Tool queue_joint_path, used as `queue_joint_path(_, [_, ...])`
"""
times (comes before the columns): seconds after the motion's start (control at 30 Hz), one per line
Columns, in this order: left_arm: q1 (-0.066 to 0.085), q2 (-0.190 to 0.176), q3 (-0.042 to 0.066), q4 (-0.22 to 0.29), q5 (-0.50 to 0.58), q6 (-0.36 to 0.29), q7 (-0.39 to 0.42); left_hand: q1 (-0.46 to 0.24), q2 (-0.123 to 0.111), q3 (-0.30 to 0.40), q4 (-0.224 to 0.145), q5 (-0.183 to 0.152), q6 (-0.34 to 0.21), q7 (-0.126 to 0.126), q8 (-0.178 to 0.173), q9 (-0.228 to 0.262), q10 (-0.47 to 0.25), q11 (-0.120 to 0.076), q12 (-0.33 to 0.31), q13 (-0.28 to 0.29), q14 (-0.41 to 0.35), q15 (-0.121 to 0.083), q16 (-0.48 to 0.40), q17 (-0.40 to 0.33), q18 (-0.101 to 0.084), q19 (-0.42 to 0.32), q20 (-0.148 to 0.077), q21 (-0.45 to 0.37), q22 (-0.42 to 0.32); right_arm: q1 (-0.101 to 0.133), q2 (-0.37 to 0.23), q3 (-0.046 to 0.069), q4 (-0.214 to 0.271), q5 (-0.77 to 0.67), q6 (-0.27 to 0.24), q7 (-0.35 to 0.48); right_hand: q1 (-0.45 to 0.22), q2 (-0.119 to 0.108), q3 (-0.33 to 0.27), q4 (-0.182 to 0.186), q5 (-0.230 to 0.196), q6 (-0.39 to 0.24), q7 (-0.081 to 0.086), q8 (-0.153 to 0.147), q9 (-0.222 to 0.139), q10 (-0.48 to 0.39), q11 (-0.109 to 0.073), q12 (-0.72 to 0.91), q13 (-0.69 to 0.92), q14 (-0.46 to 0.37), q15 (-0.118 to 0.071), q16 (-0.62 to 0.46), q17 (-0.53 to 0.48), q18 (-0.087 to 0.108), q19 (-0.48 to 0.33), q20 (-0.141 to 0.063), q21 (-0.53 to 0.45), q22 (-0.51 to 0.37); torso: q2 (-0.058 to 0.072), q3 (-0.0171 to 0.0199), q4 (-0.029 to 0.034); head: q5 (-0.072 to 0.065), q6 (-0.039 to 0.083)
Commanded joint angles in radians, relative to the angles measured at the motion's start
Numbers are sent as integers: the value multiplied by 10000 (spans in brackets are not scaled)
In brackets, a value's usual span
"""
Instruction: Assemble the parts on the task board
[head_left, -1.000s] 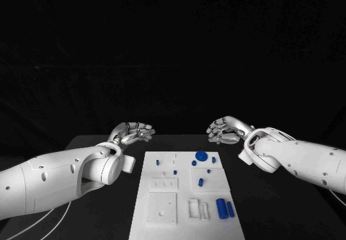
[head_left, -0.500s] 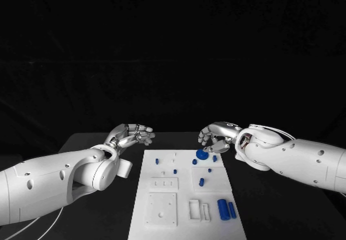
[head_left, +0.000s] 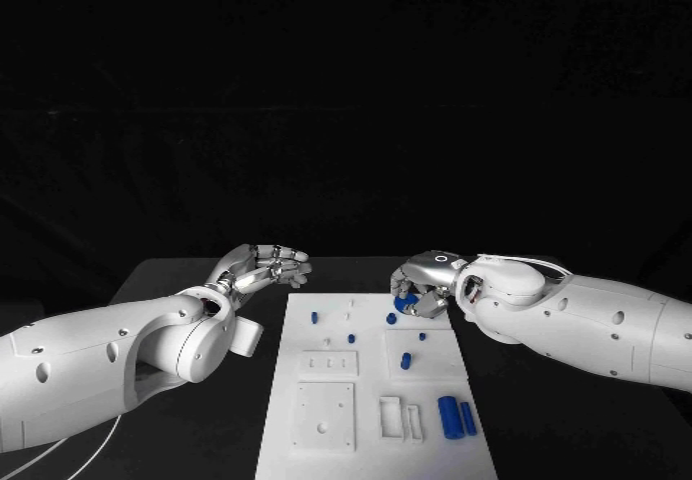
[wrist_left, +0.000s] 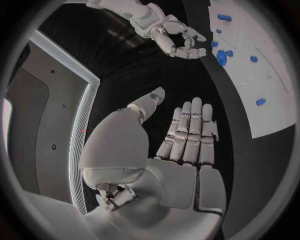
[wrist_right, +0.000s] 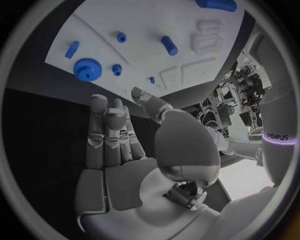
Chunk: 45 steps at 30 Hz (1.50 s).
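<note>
My right hand (head_left: 424, 287) hangs over the far right corner of the task board (head_left: 378, 420), just right of the head picture's centre. Its fingers (wrist_right: 103, 135) curl down side by side with nothing in them, and the blue gear (wrist_right: 86, 69) lies on the board beneath them. My left hand (head_left: 270, 266) sits off the board's far left corner, left of centre, fingers (wrist_left: 190, 131) straight, close together and empty.

The board runs down the lower middle of the head picture. Two blue cylinders (head_left: 456, 415) lie side by side in its near right part, beside a white slotted block (head_left: 398, 417). A short blue peg (head_left: 407, 360) stands mid-board, and smaller blue pieces (head_left: 315, 316) dot the far end. A square recessed plate (head_left: 323, 414) takes up the near left; I cannot tell whether anything sits in it.
</note>
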<state>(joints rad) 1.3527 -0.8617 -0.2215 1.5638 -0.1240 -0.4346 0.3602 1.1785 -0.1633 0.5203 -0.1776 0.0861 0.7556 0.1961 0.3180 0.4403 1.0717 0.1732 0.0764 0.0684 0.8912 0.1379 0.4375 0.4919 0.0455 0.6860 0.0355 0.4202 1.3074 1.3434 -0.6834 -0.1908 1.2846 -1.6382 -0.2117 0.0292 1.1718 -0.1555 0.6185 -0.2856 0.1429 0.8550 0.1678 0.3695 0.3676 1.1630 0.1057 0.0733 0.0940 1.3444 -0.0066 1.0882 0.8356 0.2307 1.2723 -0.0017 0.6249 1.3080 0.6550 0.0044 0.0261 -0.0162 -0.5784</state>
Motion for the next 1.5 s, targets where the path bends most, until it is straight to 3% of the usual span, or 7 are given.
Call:
queue_joint_path(0.03, [50, -15, 17, 63, -74, 226, 63, -118, -6, 65, -23, -29, 25, 27, -34, -10, -71, 12, -63, -4, -80, 1, -68, -11, 64, -67, -5, -56, 170, -39, 61, 2, -89, -795, 264, -447, -123, -35, 95, 21, -123, 19, -54, -48, -21, -46, 51, -62, -40, -104, 30, 90, -37, 311, 146, -212, 87, 237, 106, 3, 38, -11, 20])
queue_joint_path(0.53, [142, -124, 46, 233, -74, 194, 40, -182, -41, 87, -6, -43, 20, 31, -42, -19, -119, 32, -91, -7, -74, 14, -93, -19, 85, -81, 15, -55, 174, -240, 258, 2, -345, -959, 57, -435, -162, -148, 329, 71, -314, 13, -38, -88, -43, -154, 90, -78, -158, -162, 70, 225, -144, 311, 107, -200, 195, 220, 275, 58, 80, 10, 12])
queue_joint_path(0.6, [154, -126, 50, 236, -75, 187, 41, -188, -51, 96, -5, -43, 19, 32, -44, -21, -140, 40, -99, -9, -74, 16, -99, -20, 91, -83, 18, -54, 175, -245, 282, 2, -386, -972, 25, -456, -164, -151, 368, 83, -354, 21, -38, -88, -44, -148, 89, -69, -170, -168, 70, 246, -163, 311, 103, -199, 209, 218, 268, 74, 162, -67, -20])
queue_joint_path(0.8, [176, -142, 60, 296, -78, 181, 27, -204, -74, 114, 2, -43, 9, 37, -51, -26, -177, 55, -109, -12, -67, 19, -107, -22, 100, -85, 24, -52, 177, -294, 373, 2, -480, -1104, -14, -521, -141, -190, 495, 100, -446, 41, -19, -91, -46, -84, 72, -42, -184, -182, 54, 306, -217, 311, 88, -202, 250, 215, 342, 99, 186, -74, -12])
queue_joint_path(1.17, [216, -187, 65, 412, -78, 184, 29, -221, -100, 137, 15, -42, -4, 48, -60, -32, -213, 69, -112, -12, -56, 20, -113, -22, 110, -81, 28, -47, 179, -335, 523, 3, -771, -1193, -31, -566, -165, -227, 599, 151, -559, 63, -17, -92, -49, -55, 67, -42, -196, -195, 49, 362, -272, 311, 86, -198, 294, 212, 523, 106, 253, -111, 79])
queue_joint_path(1.5, [278, -227, 73, 511, -78, 178, 26, -236, -113, 146, 25, -43, -3, 48, -60, -33, -226, 73, -111, -11, -57, 23, -121, -24, 112, -83, 31, -46, 179, -339, 568, 4, -872, -1237, 14, -573, -203, -239, 646, 201, -582, 72, -21, -94, -50, -61, 70, -51, -207, -203, 52, 391, -302, 311, 84, -194, 313, 208, 636, 104, 264, -110, 101])
